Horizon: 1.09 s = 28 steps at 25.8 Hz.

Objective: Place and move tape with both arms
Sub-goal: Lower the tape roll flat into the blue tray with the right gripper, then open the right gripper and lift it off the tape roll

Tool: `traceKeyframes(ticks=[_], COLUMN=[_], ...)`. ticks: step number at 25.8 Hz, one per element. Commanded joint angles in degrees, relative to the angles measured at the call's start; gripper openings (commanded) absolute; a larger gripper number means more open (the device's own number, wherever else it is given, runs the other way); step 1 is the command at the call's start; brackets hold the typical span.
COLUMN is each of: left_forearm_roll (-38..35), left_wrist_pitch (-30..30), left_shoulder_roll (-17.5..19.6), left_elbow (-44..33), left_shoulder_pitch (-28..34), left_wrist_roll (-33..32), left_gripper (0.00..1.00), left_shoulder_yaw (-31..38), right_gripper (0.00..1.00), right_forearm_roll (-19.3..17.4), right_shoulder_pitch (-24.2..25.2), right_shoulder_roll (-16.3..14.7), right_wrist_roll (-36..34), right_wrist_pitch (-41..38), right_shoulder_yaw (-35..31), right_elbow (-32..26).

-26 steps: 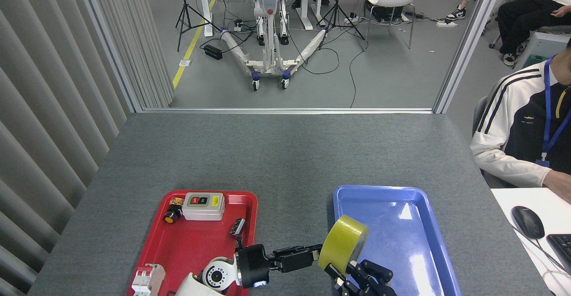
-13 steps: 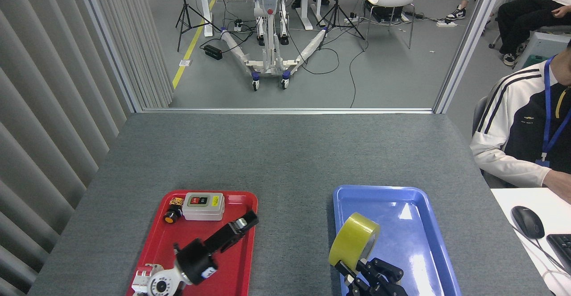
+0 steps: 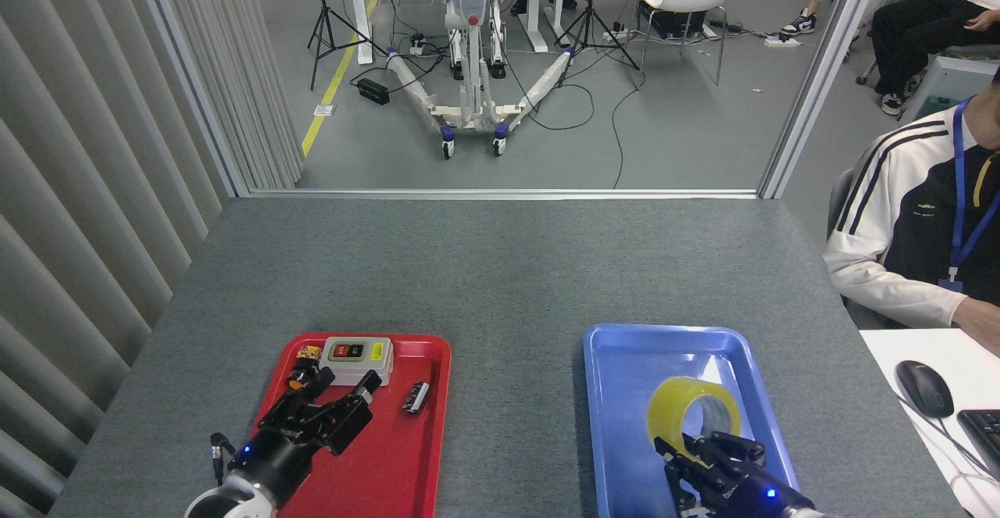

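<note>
Head view: the tape (image 3: 694,412) was held tilted over the blue tray (image 3: 625,424), core axis pointing up and toward the camera. The right gripper (image 3: 703,455) gripped its near rim. The left gripper (image 3: 332,397), fingers spread and empty, hovered over the red tray (image 3: 406,455), well apart. Grey tabletop (image 3: 500,268); open floor beyond.

Bright, even overhead light, white glare on the blue tray (image 3: 707,369), sharp focus throughout.

Yellow tape roll (image 3: 692,411) over blue tray (image 3: 625,424)
</note>
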Motion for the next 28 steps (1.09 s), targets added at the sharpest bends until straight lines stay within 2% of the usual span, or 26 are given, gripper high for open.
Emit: traceKeyframes(ticks=[1,3,6,8,9,10,11,12,17,20,23,26,28], left_forearm_roll=[-18.01,-20.03,-19.68,-19.24,-19.15,-19.06,-19.06,-19.06,-18.97,-18.97,-18.97,-19.06,-19.15], left_wrist_pitch=[11.92,14.2,14.82,15.08,15.26,15.7,16.31,16.93,16.67,16.58,14.82,12.27,12.36], left_shoulder_roll=[0.08,0.0,0.0,0.08,0.17,0.17,0.17,0.17,0.17,1.31,3.6,3.69,2.72], left_elbow=[-8.9,-8.55,-8.2,-7.58,-7.75,-7.75,-7.75,-7.67,-7.32,-8.37,-9.16,-10.39,-12.06], left_shoulder_pitch=[5.31,5.4,5.49,5.4,5.4,5.4,5.4,5.4,5.05,4.96,5.22,6.02,6.72], left_wrist_roll=[10.96,13.69,13.42,13.42,13.51,13.69,13.6,13.69,13.34,14.3,14.74,17.82,21.16], left_gripper=[0.98,0.98,0.98,0.98,0.98,0.98,0.98,0.98,0.99,0.99,0.99,0.99,0.99], left_shoulder_yaw=[-3.14,-4.64,-5.34,-5.17,-5.08,-5.08,-4.99,-4.99,-5.43,-5.34,-4.81,-4.2,-3.76], right_gripper=[0.0,0.0,0.0,0.01,0.17,0.45,0.81,1.0,1.0,1.0,1.0,1.0,1.0], right_forearm_roll=[-0.33,-0.42,-0.94,-0.94,-0.94,-0.94,-0.94,-0.94,-1.12,-1.29,-1.82,-1.82,-1.56], right_shoulder_pitch=[-2.08,-3.05,-3.66,-3.75,-3.75,-3.84,-3.84,-4.01,-4.54,-4.37,-3.49,-1.38,-0.67], right_shoulder_roll=[-1.18,-1.26,-1.35,-1.35,-1.35,-1.35,-1.35,-1.26,-0.91,-0.74,-0.56,0.05,1.2], right_wrist_roll=[9.43,12.6,17.25,17.96,18.05,18.05,17.87,17.78,16.73,9.79,-5.77,-25.99,-36.36], right_wrist_pitch=[7.0,10.16,11.39,11.83,12.36,13.06,13.94,14.56,15.08,15.52,17.63,20.09,20.45], right_shoulder_yaw=[0.13,0.57,0.66,0.66,0.75,0.83,1.01,1.36,1.71,1.19,-0.48,-2.42,-3.21], right_elbow=[0.28,0.54,0.63,0.81,0.9,0.98,0.98,0.98,0.9,0.28,0.19,0.28,0.54])
